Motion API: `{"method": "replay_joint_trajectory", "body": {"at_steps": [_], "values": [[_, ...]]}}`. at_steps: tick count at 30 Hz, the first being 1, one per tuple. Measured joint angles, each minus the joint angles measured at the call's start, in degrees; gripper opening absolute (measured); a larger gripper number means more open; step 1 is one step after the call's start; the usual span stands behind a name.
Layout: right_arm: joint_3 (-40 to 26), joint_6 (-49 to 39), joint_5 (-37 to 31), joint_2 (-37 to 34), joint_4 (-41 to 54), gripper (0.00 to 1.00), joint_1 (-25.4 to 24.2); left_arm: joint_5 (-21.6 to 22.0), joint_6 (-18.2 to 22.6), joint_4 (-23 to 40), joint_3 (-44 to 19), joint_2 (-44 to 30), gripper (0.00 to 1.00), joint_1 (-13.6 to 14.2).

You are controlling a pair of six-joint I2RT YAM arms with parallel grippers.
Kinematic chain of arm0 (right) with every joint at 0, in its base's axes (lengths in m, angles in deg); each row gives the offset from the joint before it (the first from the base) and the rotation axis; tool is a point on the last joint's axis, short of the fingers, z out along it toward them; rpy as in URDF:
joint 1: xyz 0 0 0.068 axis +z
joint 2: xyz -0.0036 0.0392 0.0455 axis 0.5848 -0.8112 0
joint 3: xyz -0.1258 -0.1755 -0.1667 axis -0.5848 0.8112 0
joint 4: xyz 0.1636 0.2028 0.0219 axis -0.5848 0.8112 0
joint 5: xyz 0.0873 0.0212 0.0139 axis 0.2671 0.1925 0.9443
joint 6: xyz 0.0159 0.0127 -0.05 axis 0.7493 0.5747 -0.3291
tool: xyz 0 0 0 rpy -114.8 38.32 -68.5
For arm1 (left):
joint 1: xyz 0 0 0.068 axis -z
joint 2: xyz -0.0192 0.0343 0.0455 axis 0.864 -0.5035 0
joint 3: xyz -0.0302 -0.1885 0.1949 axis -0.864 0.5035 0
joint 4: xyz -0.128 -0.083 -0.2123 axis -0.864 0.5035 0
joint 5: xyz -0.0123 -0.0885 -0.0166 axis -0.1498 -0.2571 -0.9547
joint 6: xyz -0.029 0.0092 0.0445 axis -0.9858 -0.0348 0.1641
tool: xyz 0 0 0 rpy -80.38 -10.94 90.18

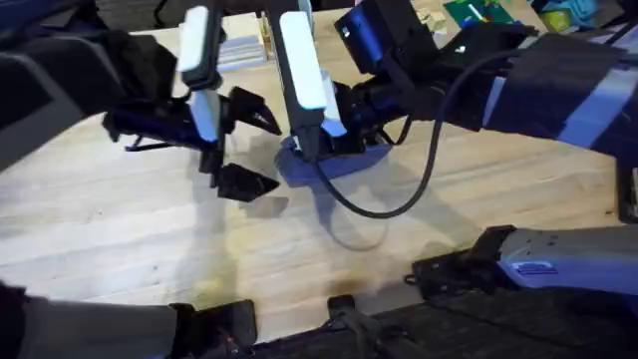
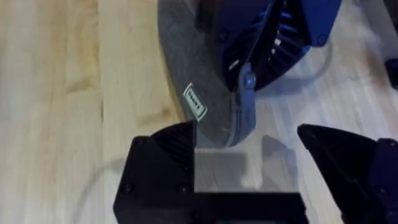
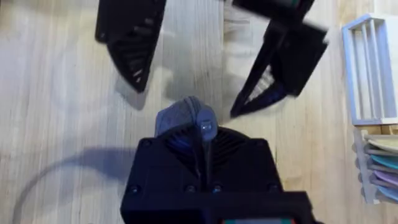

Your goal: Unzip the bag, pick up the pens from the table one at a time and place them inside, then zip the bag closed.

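1. Nearest in the overhead view, the bare table (image 1: 150,269) runs forward to the two arms, which meet over the middle.
2. The left gripper (image 2: 261,168) hangs with its jaws released and spread wide. One finger is near the rounded end of the bag (image 2: 193,68), the other stands apart from it over bare wood. My guess is it is lining up to brace that end, so the pouch will not slide when the zip is drawn.
3. The right gripper (image 3: 202,152) is clenched over the bag's end, where the metal zip pull (image 3: 204,128) sits between its fingers. It appears to be pinching the pull itself, though the contact is partly hidden. That fits the first step, unzipping.
4. The bag is held up above mid-table by the right gripper. The zip looks closed, so the task seems barely begun.
5. A small white label (image 2: 194,102) is sewn to the bag's side; its dark lettering is too small to read.
6. Farther off stands a white slatted box (image 3: 368,68).
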State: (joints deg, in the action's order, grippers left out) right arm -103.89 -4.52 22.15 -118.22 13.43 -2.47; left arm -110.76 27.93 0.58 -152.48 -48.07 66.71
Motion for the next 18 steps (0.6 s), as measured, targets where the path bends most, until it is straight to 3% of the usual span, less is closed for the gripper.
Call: {"method": "replay_joint_trajectory", "body": {"at_steps": [8,15,17,18], "values": [[0.0,0.0,0.0,0.0,0.0,0.032,0.0,-3.3,-0.1,-2.3,0.0,-4.7,0.977,4.0],[0.0,0.0,0.1,0.0,0.2,0.032,0.2,-5.0,-1.2,-5.3,0.0,-5.8,0.349,4.1],[0.0,0.0,0.0,0.0,0.1,0.032,0.2,-5.0,-1.2,-5.3,0.0,-5.8,0.093,4.1],[0.0,0.0,0.1,0.0,0.2,0.032,0.2,-5.0,-1.3,-5.3,0.0,-5.8,0.063,4.1]]}}
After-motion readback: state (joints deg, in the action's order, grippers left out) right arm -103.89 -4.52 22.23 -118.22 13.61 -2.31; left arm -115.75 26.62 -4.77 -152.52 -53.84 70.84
